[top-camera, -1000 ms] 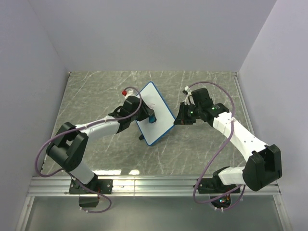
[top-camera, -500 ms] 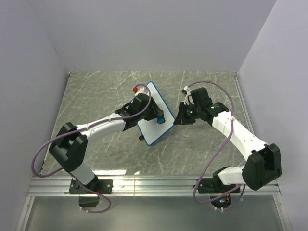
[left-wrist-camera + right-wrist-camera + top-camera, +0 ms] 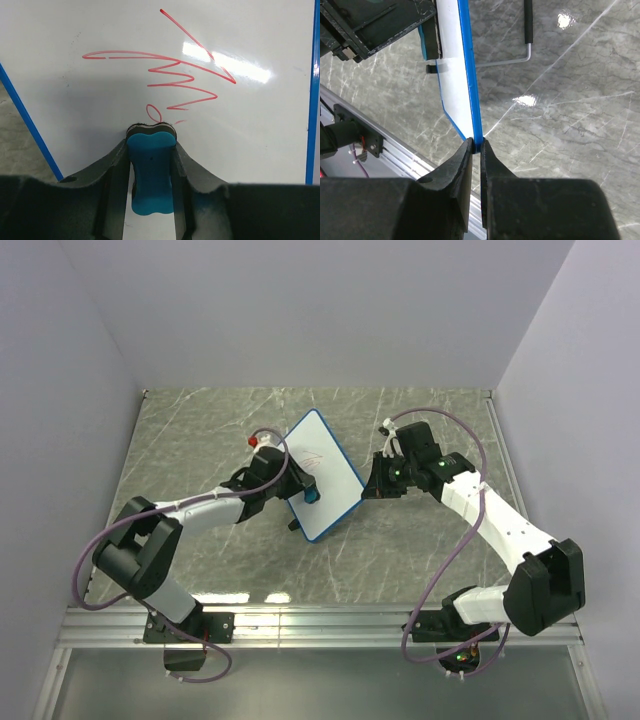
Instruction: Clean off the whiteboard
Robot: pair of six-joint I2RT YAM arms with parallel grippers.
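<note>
The whiteboard [image 3: 335,465], white with a thin blue frame, stands tilted at the table's middle. It fills the left wrist view [image 3: 250,130], where red scribbles [image 3: 175,75] cross its face. My left gripper [image 3: 305,490] is shut on a small blue eraser block [image 3: 150,172], whose tip presses on the board just below the scribbles. My right gripper [image 3: 366,486] is shut on the board's right edge; the right wrist view shows its jaws pinching the blue frame [image 3: 476,142].
A small red part sits on top of my left gripper. A metal stand rod with a black sleeve [image 3: 527,30] lies on the marble table behind the board. The aluminium rail [image 3: 320,625] runs along the near edge.
My left gripper swept the eraser up and right across the board, then came back down and left. The right gripper and the board have stayed in place.
</note>
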